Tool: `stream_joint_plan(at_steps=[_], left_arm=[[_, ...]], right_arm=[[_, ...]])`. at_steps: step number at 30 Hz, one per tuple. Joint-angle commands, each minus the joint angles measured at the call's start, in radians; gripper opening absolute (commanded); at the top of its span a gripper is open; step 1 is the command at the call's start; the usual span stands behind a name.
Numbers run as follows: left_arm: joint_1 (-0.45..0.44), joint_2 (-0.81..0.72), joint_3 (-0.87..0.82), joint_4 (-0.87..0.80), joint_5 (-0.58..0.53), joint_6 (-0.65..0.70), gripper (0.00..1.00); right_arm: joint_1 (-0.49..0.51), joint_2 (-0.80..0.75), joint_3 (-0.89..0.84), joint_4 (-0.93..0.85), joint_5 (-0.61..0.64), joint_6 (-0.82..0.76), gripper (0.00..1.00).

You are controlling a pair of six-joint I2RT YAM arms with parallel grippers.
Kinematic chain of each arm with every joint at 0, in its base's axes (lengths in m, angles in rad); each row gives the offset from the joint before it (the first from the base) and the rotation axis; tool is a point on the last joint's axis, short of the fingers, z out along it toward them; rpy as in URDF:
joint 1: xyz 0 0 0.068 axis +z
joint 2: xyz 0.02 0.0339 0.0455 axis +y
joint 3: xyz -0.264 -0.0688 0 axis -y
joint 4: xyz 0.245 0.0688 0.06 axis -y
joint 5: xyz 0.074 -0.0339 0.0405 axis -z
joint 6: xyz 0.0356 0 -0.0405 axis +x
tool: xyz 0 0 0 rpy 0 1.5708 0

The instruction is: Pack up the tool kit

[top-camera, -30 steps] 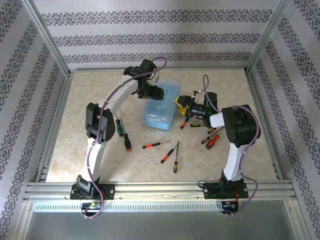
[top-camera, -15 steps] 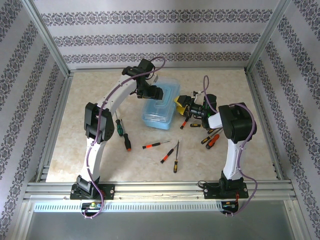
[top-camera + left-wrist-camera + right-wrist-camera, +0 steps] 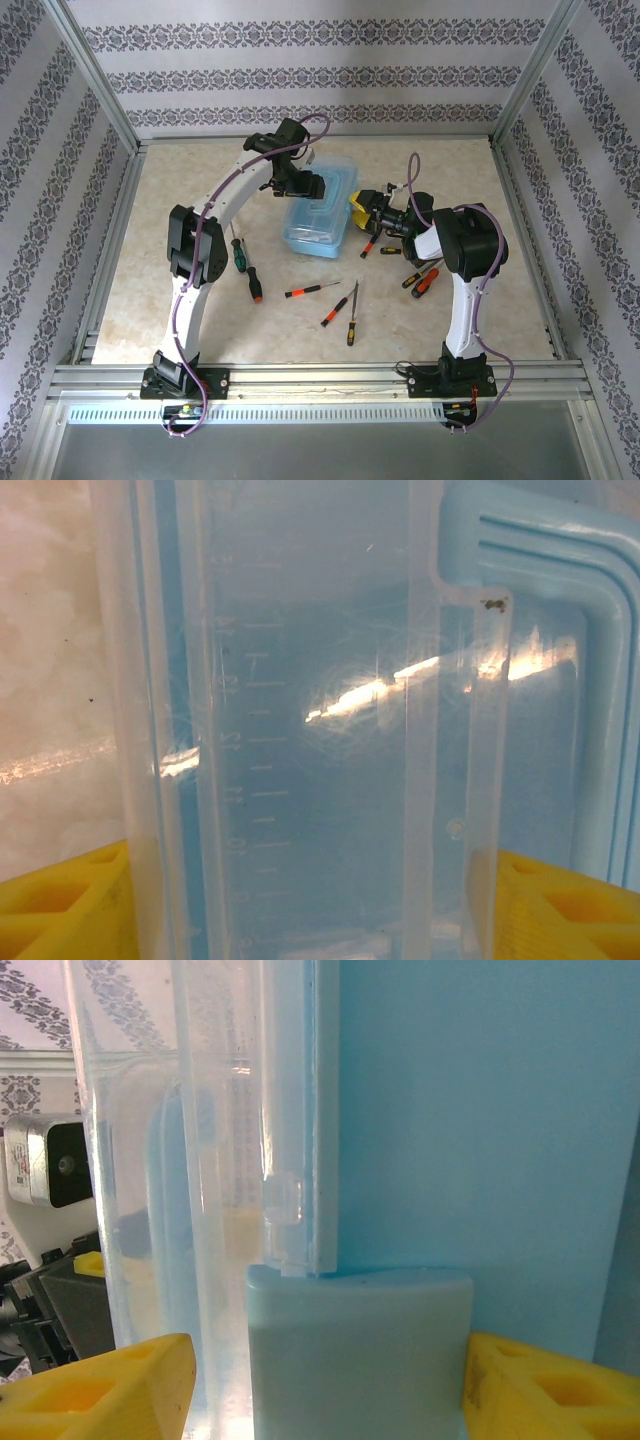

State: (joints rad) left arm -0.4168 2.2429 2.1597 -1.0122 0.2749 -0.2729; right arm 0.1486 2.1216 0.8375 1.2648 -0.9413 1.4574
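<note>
Since a second ago the right arm's elbow has swung inward and the right gripper has stayed at the middle of the tool box's right side, while the left arm has barely stirred. The box sits mid-table, lid down, with the screwdrivers lying loose on the table in front of it and to its right. The left gripper is over the box's left side, its jaws set against both sides of the clear lid and, by the look of it, clamped there to steady the box. The right jaws stand apart, straddling the latch: one finger touches it, and the other is just beside it. The step in hand appears to be opening the box. It would go best with the left hold kept firm, the right jaws centred on the latch before closing, and the pull made outward from the box so it does not skid.
</note>
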Motion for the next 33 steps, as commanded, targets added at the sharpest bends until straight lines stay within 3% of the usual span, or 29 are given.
stream_joint_plan(at_steps=[1,9,33], left_arm=[[-0.002,0.029,-0.037,-0.053,-0.101,-0.035,0.66],[-0.015,0.054,-0.044,-0.084,-0.196,-0.035,0.66],[-0.018,0.049,-0.187,-0.035,-0.246,-0.077,0.65]], right_arm=[[0.027,-0.022,0.010,0.122,-0.071,0.014,0.68],[0.018,-0.033,0.012,0.122,-0.065,0.026,0.67],[-0.067,-0.115,-0.027,0.122,-0.058,0.033,0.62]])
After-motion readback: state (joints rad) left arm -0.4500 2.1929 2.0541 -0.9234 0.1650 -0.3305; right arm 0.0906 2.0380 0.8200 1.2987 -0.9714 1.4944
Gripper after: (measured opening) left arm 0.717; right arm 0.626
